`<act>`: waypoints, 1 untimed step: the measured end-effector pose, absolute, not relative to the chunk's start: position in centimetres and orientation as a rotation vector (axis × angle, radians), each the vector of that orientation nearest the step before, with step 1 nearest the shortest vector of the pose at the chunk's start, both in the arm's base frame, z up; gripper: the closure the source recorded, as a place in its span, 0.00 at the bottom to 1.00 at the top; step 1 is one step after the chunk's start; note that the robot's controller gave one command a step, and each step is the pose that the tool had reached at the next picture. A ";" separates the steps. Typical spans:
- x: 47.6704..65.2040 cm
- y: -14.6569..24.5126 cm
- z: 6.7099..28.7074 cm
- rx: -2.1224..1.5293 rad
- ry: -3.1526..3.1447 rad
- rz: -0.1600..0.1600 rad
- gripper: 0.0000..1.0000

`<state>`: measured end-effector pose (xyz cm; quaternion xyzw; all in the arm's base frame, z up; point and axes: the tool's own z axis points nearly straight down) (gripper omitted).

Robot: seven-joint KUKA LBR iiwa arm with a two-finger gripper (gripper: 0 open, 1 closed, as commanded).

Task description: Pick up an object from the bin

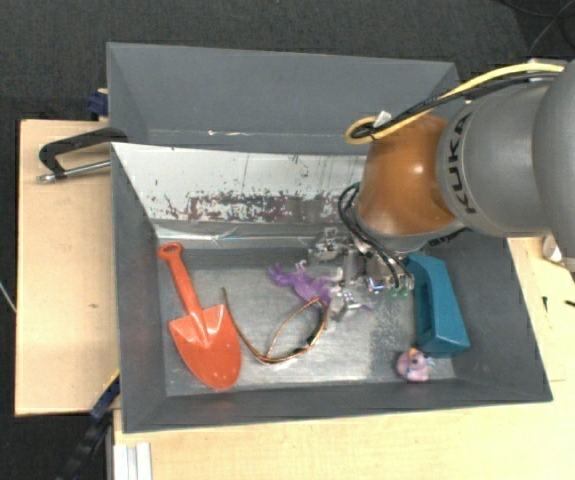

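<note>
Grey metal bin (135,298) seen from above, described from its front edge toward its back wall. Nearest the front, at the right corner, lies a small pink-and-lilac object (414,366). At the left, an orange toy shovel (205,343) rests flat, its blade toward the front and its handle running back along the left wall. Between them on the floor lies a thin brown cord loop (292,338). Along the right side, a blue block-shaped item (437,308) lies lengthwise, just behind the pink-and-lilac object. At mid-floor, a purple soft-looking figure (299,280) sprawls just behind the cord loop. The gripper (355,283) sits low over the floor at the right end of this purple figure, touching or very nearly touching it; whether the gripper is apart, together or clamped on the figure cannot be told. Above it are the orange wrist cover (402,183) and the grey arm (527,148), entering from the right. Farthest back stands the scuffed rear wall (247,203).
</note>
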<state>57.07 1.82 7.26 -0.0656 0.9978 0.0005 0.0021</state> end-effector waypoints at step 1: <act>56.8 1.5 7.9 -0.207 3.132 0.001 1.00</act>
